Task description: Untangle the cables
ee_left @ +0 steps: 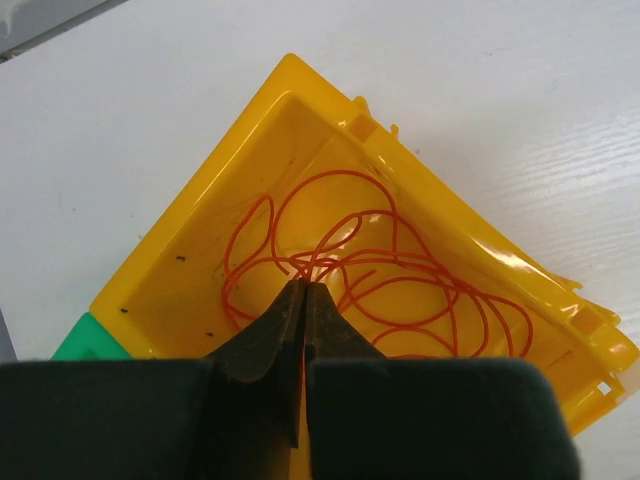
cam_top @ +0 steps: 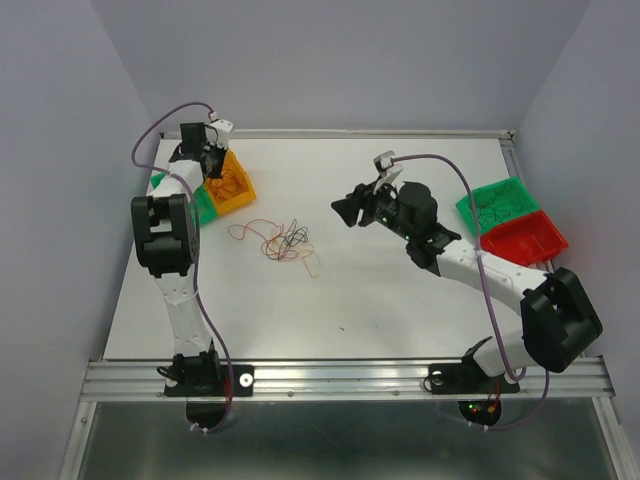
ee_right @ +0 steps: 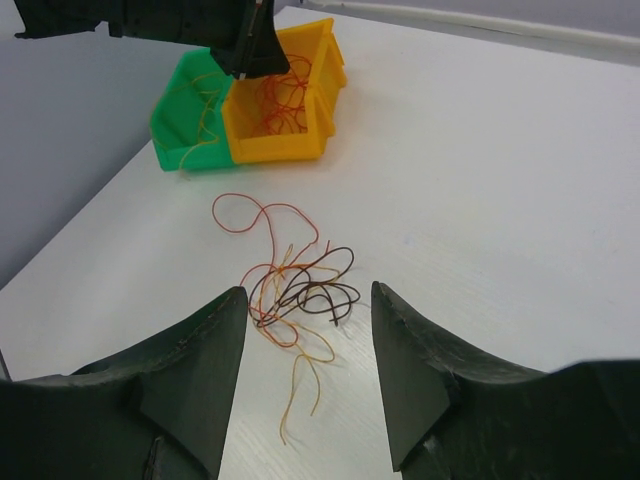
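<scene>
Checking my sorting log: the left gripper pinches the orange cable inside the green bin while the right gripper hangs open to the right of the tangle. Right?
No: the left wrist view shows the left gripper pinching the orange cable inside the yellow bin, not the green bin beside it. The right gripper does hang open to the right of the tangle.

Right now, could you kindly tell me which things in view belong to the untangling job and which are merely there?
Job: cable tangle; yellow bin holding orange cable, left gripper shut on it; left green bin; right green bin; red bin; open right gripper.
Merely there: purple harness cables on the arms; metal rail.
</scene>
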Robot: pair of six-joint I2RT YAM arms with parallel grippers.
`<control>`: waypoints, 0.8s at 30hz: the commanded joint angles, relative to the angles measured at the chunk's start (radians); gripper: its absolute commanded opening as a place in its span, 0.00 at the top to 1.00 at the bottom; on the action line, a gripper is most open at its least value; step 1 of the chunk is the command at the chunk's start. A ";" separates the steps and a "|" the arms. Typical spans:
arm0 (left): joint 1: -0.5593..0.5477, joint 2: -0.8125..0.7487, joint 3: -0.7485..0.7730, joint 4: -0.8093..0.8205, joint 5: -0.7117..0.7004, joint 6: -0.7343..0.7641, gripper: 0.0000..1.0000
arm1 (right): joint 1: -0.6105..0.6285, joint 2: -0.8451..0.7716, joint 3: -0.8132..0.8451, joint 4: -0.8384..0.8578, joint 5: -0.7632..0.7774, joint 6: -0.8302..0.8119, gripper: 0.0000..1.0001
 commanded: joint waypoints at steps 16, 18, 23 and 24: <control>-0.089 -0.498 -0.334 0.125 0.018 0.050 0.26 | 0.010 0.211 0.118 -0.050 -0.120 0.019 0.39; -0.116 -0.528 -0.373 0.095 0.020 0.082 0.25 | 0.023 0.280 0.146 -0.083 -0.132 0.011 0.39; -0.188 -0.632 -0.469 0.061 0.011 0.125 0.21 | 0.061 0.401 0.229 -0.140 -0.158 -0.021 0.35; -0.197 -0.658 -0.498 0.059 0.012 0.134 0.21 | 0.064 0.427 0.241 -0.142 -0.160 -0.023 0.35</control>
